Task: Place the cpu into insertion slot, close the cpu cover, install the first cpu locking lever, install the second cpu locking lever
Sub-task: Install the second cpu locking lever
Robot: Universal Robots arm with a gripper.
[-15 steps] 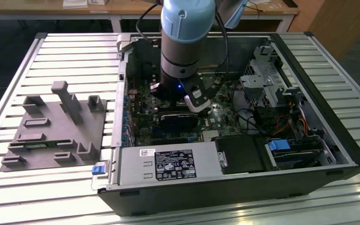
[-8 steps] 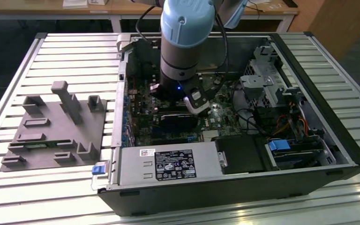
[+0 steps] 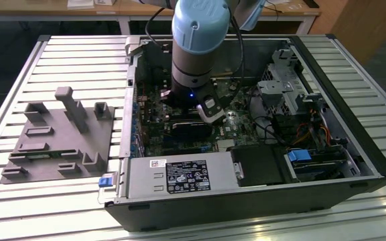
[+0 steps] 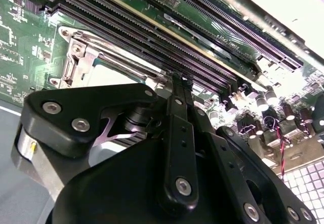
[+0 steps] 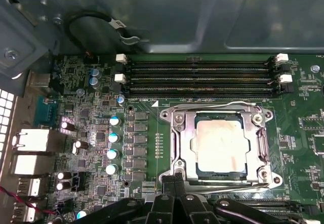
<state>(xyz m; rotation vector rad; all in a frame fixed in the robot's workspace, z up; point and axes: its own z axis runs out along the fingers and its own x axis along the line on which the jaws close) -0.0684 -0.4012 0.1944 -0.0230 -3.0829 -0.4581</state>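
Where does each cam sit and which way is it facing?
Exterior view: off the arm, above, looking down into the open black computer case; the blue-capped arm shows.
First wrist view: on the arm, facing the green motherboard; silver-grey square cpu under the silvery cpu cover; gripper tips show.
Second wrist view: on the arm, low across the board; black gripper linkage shows.
Both wrist views share the long black memory slots.

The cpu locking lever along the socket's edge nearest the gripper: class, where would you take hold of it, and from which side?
Probably the lever's free end, from above. It is a thin wire rod lying flat against the cpu cover, leaving no room beneath its length. The gripper is already at that edge, fingers together.
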